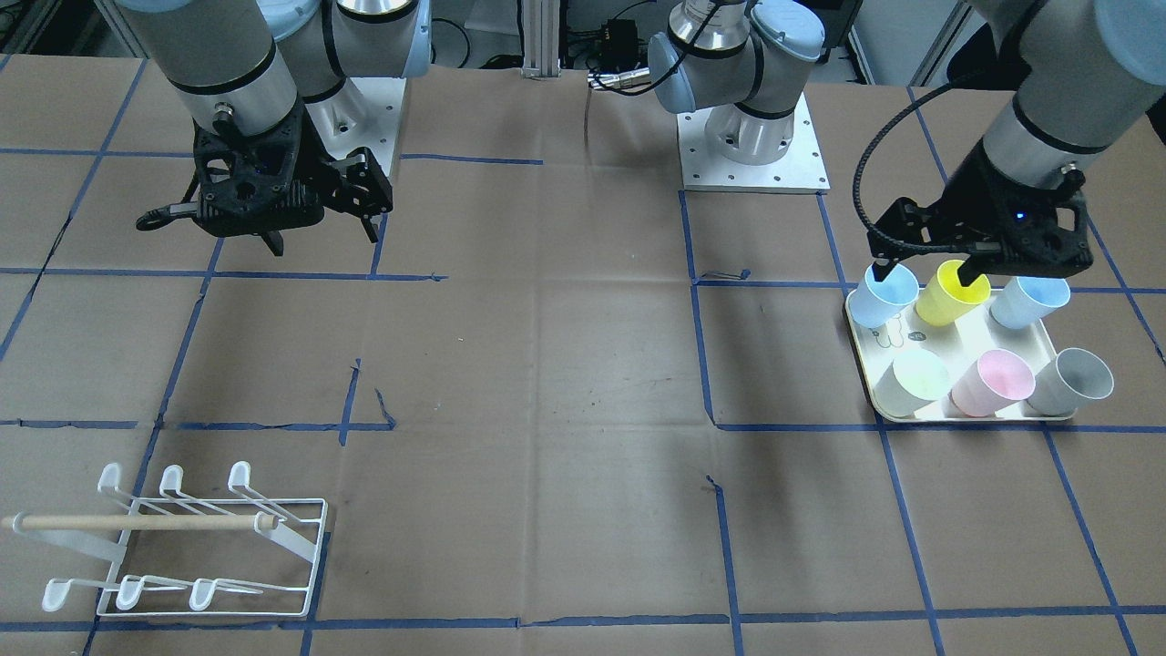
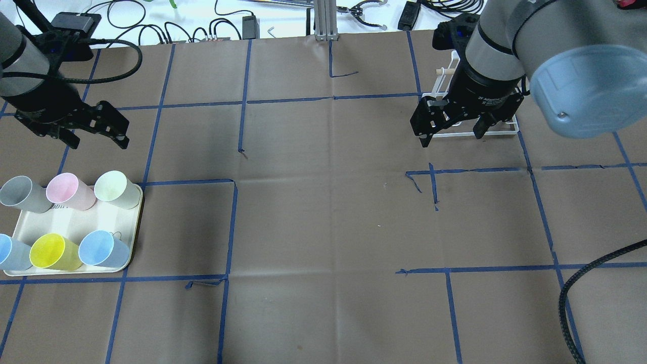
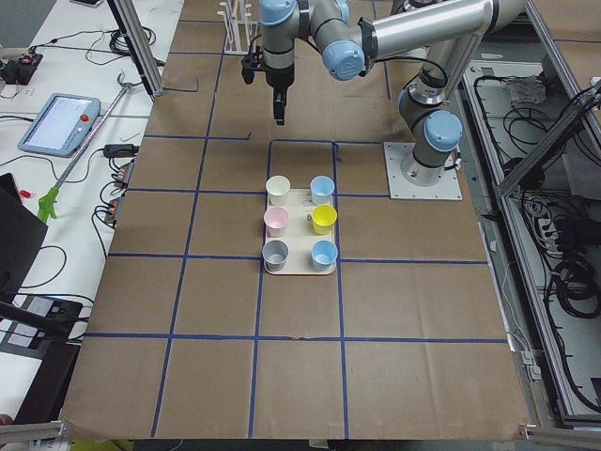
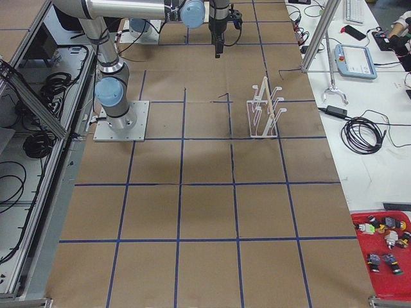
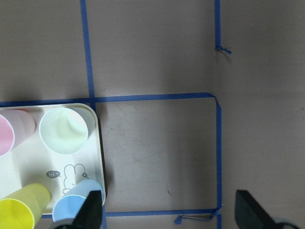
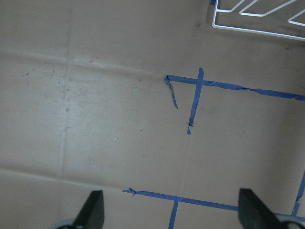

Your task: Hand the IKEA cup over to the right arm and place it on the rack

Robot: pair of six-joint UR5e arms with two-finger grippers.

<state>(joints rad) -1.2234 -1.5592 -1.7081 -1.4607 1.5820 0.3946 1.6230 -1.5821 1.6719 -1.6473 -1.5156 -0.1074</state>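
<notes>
Left fingers (image 2: 117, 134) wide open, empty, over surface (image 2: 323, 212) just past tray (image 2: 76, 221). Six cups (image 2: 119, 186) upright there, left of fingers; left arm nearer. Right fingers (image 2: 422, 129) open, empty, over bare table, away from rack (image 2: 505, 133).

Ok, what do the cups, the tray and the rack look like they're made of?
Cups: probably matte plastic; flat pastel colours, thin walls, no shine.
Tray: likely plastic or melamine; cream, smooth, with a printed rabbit drawing and a raised rim.
Rack: white coated metal wire, judging by the thin bent rods; its dowel bar looks like pale unfinished wood.
</notes>
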